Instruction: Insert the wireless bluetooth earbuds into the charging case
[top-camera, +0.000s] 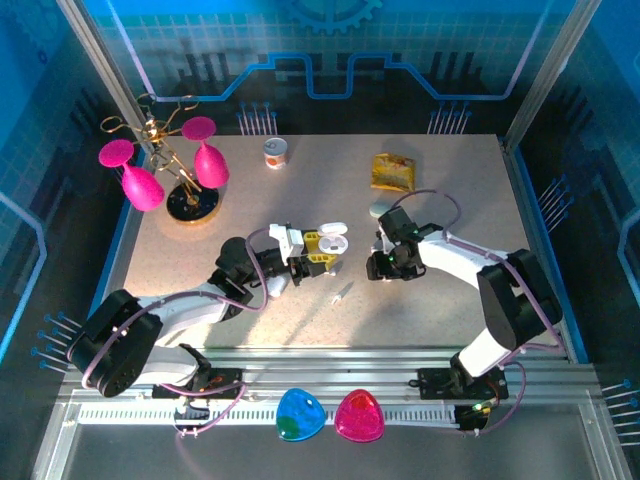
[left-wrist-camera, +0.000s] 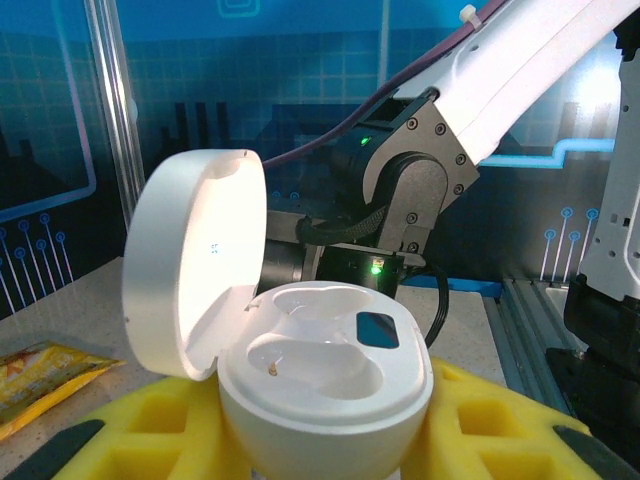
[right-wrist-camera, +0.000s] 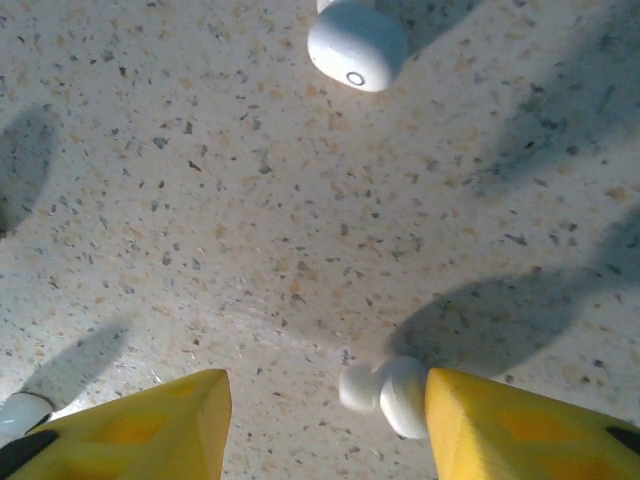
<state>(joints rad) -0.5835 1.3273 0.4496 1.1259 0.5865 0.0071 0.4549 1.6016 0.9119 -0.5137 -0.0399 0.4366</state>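
Note:
My left gripper is shut on the white charging case, gripped low between its yellow fingers. The case has its lid swung open to the back, and both wells are empty. My right gripper is down at the table just right of the case, open. One small white earbud lies on the table between its fingers, touching the inner face of the right finger. Another white earbud lies farther ahead. One more tiny white earbud lies in front of the case.
A pale pebble-like case and a yellow packet lie behind the right gripper. A small can stands at the back. Pink goblets on a stand occupy the back left. Blue and pink shapes sit on the front rail.

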